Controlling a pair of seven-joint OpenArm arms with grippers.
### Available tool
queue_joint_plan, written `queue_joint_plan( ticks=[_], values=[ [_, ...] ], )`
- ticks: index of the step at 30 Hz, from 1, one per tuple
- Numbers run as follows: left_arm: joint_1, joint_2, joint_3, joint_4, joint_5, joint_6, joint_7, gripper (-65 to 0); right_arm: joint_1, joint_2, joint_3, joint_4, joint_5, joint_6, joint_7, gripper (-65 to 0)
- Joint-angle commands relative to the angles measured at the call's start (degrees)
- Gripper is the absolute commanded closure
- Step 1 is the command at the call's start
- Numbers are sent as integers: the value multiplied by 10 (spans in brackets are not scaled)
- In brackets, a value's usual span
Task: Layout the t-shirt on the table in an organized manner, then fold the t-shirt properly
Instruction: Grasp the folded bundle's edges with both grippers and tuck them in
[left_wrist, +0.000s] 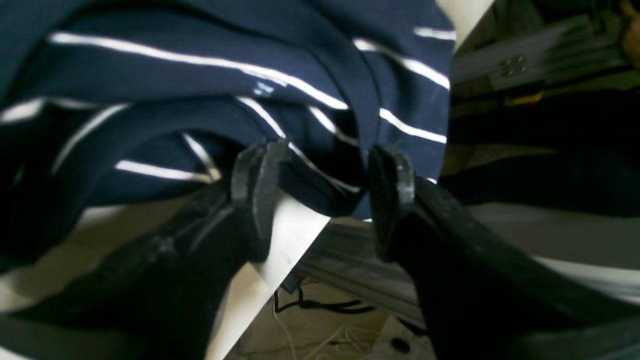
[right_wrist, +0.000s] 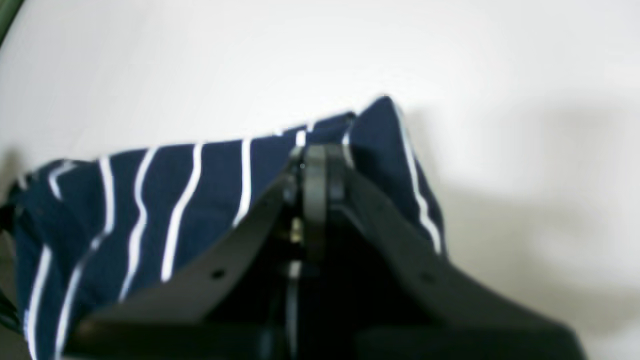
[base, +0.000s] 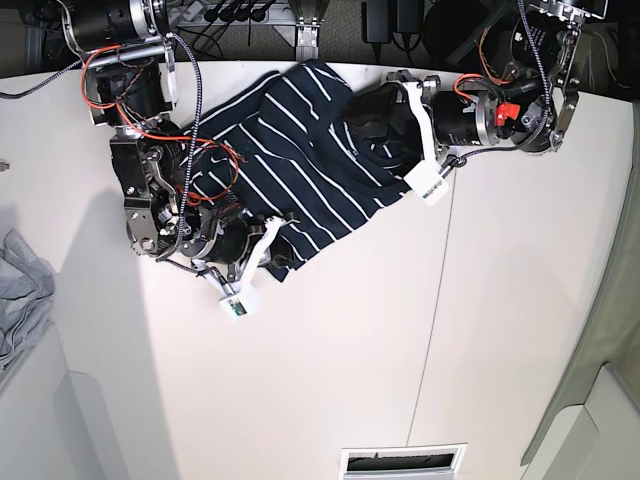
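T-shirt (base: 300, 170) cloth, dark navy with thin white stripes, is spread in a rumpled, slanting mass across the far part of the table (base: 350, 340), between the two arms. In the base view one end is seen reaching the far edge of the tabletop, while the other end runs down toward the nearer left, where it is bunched at the right gripper (base: 262, 247). A dark seam line is seen running from far to near across the cream surface, to the right of the shirt.

The right gripper (right_wrist: 315, 165) is shown pressed together, and in the right wrist view a fold of striped cloth is seen pinched between its fingertips, with the fabric draped away to the left and a small peak standing up just to the right of the tips. The bare tabletop is seen behind it.

The left gripper (left_wrist: 322, 192) is held part open at the far edge of the table. In the left wrist view, folds of the shirt are seen lying just beyond and between its two black fingers (left_wrist: 255, 190), at the table's edge, but no closing on the cloth is shown; whether the pads touch the fabric cannot be told. Cables (left_wrist: 320, 305) on the floor are visible below the table edge.

A plain light grey garment (base: 20, 290) is seen at the left border of the base view, well apart from the shirt.
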Motion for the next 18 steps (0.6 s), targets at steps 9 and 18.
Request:
queue_joint_plan(
  ticks=[9, 18],
  values=[
    [21, -3, -11, -2, 75, -5, -39, -315, 13, 11, 1, -35, 5, 7, 26, 0],
    [29, -31, -35, 5, 33, -5, -52, -315, 12, 14, 1, -35, 5, 6, 25, 0]
  ],
)
